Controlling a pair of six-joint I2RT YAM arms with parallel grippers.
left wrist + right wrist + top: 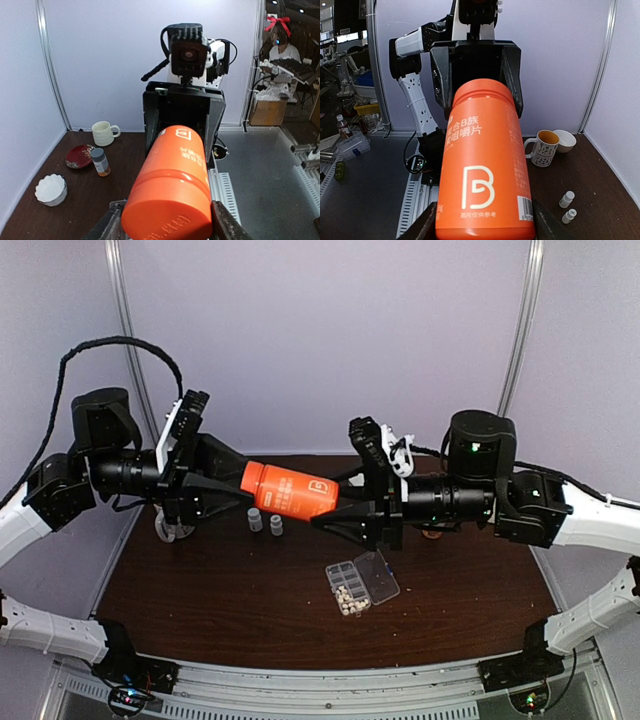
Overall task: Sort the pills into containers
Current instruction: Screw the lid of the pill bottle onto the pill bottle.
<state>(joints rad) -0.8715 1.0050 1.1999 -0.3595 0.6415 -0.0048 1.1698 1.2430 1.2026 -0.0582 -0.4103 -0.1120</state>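
Observation:
An orange bottle (pixel 288 490) hangs level above the table, held at both ends. My left gripper (pixel 246 480) is shut on its cap end (pixel 167 215). At the opposite end, my right gripper (pixel 336 506) is shut on the base (pixel 485 200). Below them on the dark table lies the clear organizer box (pixel 362 583) with its lid folded open to the right. Cream-white pills (pixel 349 596) fill some of its small cells, the containers. Neither wrist view shows the pills, and only the left one shows a bit of the box's edge.
Two tiny white bottles (pixel 264 522) stand under the orange bottle, also in the right wrist view (pixel 568 206). A patterned mug (pixel 542 146) and a white bowl (pixel 564 140) stand on one side. On the other are a cream mug (pixel 104 133), a red plate (pixel 79 155), a grey-capped amber bottle (pixel 100 162) and a fluted bowl (pixel 50 189).

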